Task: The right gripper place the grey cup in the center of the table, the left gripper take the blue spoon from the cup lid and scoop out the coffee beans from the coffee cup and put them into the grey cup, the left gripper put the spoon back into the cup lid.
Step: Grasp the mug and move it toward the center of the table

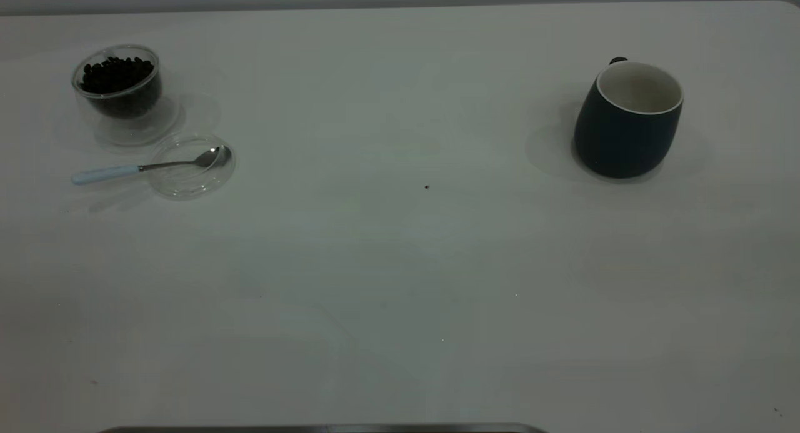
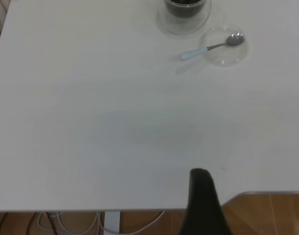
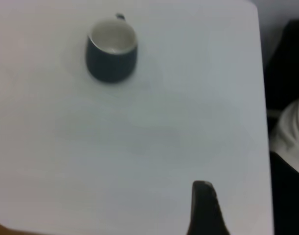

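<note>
My grey cup (image 1: 628, 122) stands upright on the right side of the white table (image 1: 400, 264), well away from the centre and not yet moved. On the left side, the coffee cup (image 1: 119, 89) holds dark coffee beans (image 1: 117, 74); just beside it the blue spoon (image 1: 147, 167) rests with its bowl in the clear cup lid (image 1: 190, 166) and its handle sticking out over the table. I see only one dark finger piece each of my left gripper (image 2: 204, 203) and right gripper (image 3: 205, 208), both far from everything; whether they are spread or closed I cannot tell. My worry: the rounded mug could slip or tip in a poor grasp, and the shallow lid could slide when I lift the spoon.
</note>
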Controlling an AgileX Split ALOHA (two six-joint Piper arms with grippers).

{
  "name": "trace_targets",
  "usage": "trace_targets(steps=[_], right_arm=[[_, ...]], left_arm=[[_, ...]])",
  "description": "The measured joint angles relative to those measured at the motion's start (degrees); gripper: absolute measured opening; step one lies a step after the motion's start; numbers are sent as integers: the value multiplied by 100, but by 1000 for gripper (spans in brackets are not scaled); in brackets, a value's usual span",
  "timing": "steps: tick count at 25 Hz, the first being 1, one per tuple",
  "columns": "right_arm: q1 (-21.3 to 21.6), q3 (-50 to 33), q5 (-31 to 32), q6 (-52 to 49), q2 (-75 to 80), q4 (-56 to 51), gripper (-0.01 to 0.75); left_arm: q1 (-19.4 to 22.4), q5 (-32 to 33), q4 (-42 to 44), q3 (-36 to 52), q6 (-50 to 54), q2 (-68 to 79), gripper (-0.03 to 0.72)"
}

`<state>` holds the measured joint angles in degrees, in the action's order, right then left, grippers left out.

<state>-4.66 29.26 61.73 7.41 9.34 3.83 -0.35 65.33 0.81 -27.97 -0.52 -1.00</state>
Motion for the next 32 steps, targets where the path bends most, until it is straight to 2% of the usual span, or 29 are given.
trace_targets(steps=[7,14,23,29,32], right_arm=[[0,451,-1443,785,3110,665,462],[0,1364,-2856,1793,6357,1612,462],[-46,3218,-3181,3033,9783,1709,462],[-46,3850,-3485,3826,10881,1720,462],[-46,3970,-3843,4129,11196,1857,462]], left_arm=[[0,0,0,0,0,0,592],[0,0,0,0,0,0,592],[0,0,0,0,0,0,592],[0,0,0,0,0,0,592],[0,0,0,0,0,0,592]])
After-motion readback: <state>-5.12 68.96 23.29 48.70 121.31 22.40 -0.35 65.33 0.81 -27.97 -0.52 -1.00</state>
